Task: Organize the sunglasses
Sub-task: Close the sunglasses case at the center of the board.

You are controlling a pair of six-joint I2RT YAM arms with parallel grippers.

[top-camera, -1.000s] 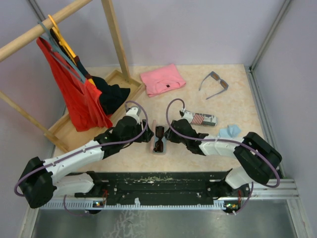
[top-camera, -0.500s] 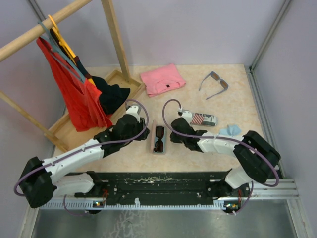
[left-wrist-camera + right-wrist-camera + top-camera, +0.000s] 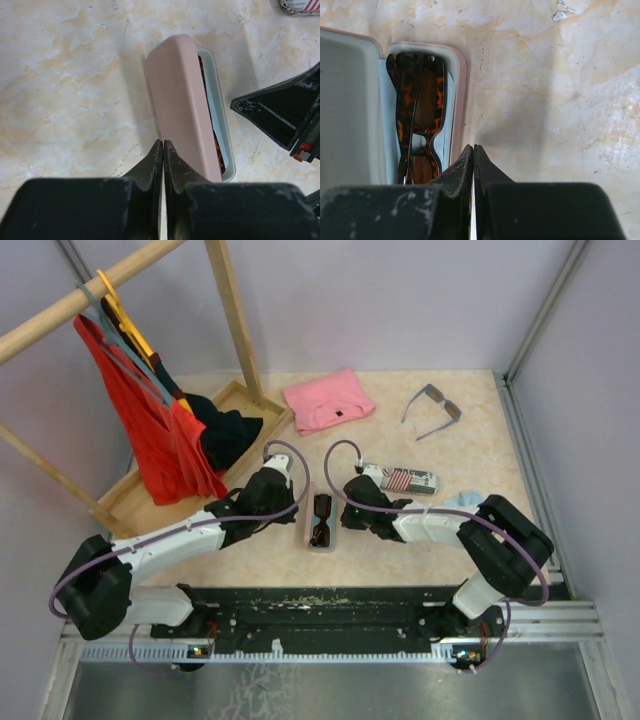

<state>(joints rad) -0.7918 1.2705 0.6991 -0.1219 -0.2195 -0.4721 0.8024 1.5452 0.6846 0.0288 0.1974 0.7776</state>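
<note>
The brown tortoiseshell sunglasses [image 3: 417,115] lie folded in the open pink case [image 3: 320,523], whose lid [image 3: 182,100] stands up on its left side. My left gripper [image 3: 163,143] is shut and empty, its tip just short of the lid's outer face. My right gripper [image 3: 473,148] is also shut and empty, with its tip just outside the case's right rim [image 3: 460,100]. In the top view the left gripper [image 3: 297,503] and right gripper [image 3: 346,514] flank the case. The grey-blue sunglasses [image 3: 432,410] lie unfolded at the far right of the table.
A flag-patterned case [image 3: 405,480] and a light blue cloth [image 3: 462,503] lie just behind the right arm. A folded pink garment [image 3: 328,400] sits at the back. A wooden rack [image 3: 228,310] with hanging clothes stands over a wooden tray [image 3: 130,502] on the left.
Both grippers have gone from partly open to shut. Both arms have come down a little, one on each side of the pink case. The case and sunglasses have not moved.
</note>
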